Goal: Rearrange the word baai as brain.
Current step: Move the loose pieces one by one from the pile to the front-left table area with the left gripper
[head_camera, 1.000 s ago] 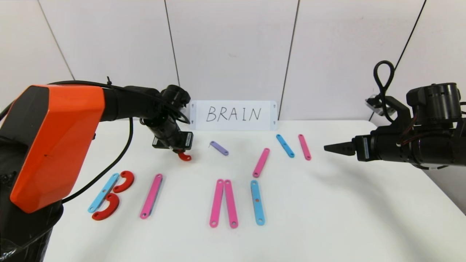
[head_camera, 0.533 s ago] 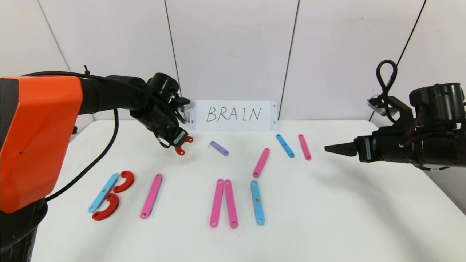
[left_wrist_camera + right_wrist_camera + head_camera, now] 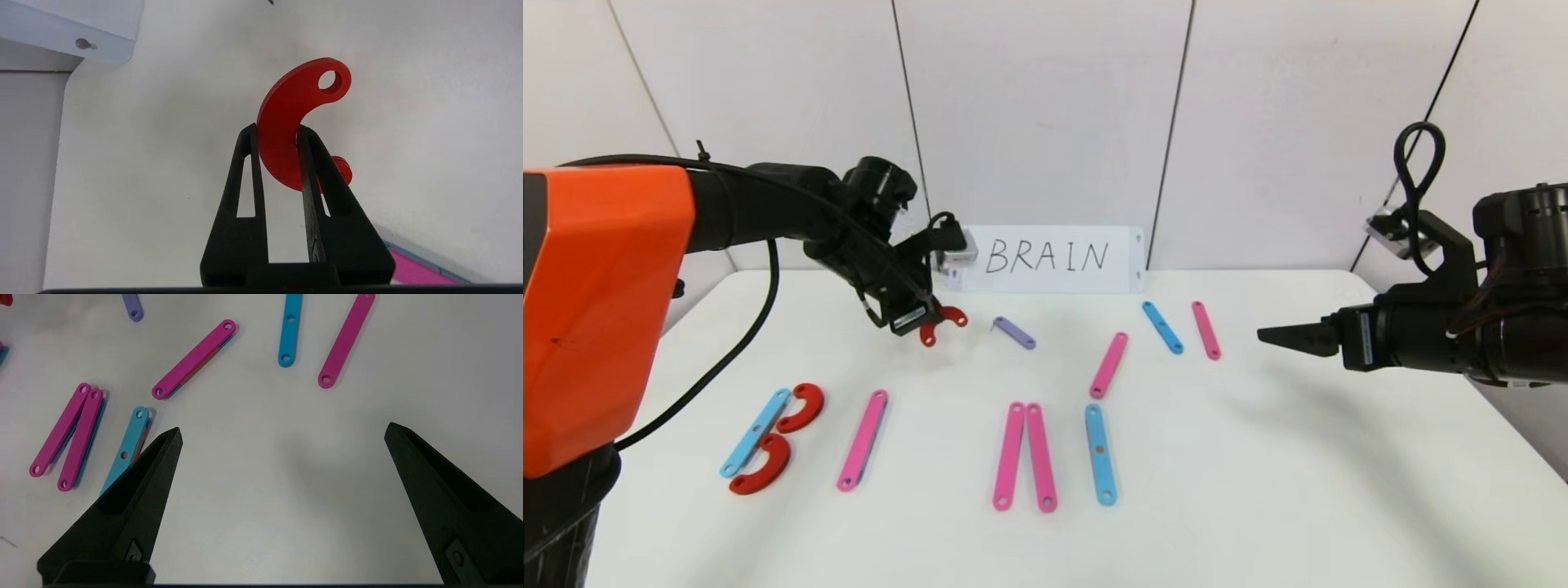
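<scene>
**Head view: red curve pinched above the far left of the table**

Head view shows the left gripper [image 3: 915, 320] pinching a red C-shaped curve [image 3: 943, 324] off the table [image 3: 1258, 490], in front of the left end of the white card [image 3: 1054, 259] that reads BRAIN. The curve is lifted clear of the surface, its two holed ends poking out past the fingers toward the table's middle, so its long axis runs roughly left to right. In the left wrist view the two black fingers [image 3: 251, 163] press on the inner and outer edges of the red C-shaped curve [image 3: 290, 134], which shows its flat face between them with one holed end reaching beyond the tips.

Nearer the robot lies a B [image 3: 768, 441]: a blue strip with two red curves touching its right side. Just right of it a pink strip [image 3: 863, 439] lies alone, running near to far with a slight lean. A pair of pink strips [image 3: 1024, 456] meets at the far ends, and a blue strip [image 3: 1099, 453] lies beside them. Farther back sit a short lilac strip [image 3: 1014, 332], a tilted pink strip [image 3: 1109, 364], and a blue strip [image 3: 1162, 327] beside a pink one [image 3: 1206, 330].

The right gripper [image 3: 1286, 336] hovers at the right side above the table, its fingers [image 3: 155, 473] spread wide with nothing between them.

The tabletop is plain white; behind it stands a pale panelled wall [image 3: 1045, 114] with dark seams
</scene>
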Action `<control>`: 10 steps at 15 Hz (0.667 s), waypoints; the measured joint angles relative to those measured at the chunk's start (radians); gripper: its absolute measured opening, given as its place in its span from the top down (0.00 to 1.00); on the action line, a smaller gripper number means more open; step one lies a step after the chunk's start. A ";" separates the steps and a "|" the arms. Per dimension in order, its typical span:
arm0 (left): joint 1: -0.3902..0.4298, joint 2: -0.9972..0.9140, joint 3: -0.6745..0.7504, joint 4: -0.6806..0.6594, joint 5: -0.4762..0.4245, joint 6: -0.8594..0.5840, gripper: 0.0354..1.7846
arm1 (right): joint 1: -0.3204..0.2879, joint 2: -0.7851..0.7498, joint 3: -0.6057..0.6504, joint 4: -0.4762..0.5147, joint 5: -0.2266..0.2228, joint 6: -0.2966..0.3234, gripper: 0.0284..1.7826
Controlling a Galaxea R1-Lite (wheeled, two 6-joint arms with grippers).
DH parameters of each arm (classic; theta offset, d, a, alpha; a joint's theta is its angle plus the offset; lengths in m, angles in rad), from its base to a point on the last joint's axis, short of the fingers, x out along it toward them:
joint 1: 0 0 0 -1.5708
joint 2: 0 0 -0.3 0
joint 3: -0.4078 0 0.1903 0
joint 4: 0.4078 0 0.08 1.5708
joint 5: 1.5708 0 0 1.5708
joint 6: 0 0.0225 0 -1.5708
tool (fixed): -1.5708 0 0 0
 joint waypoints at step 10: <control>-0.029 -0.025 0.009 0.257 0.000 0.429 0.86 | -0.002 -0.056 0.010 0.000 0.000 -0.004 0.03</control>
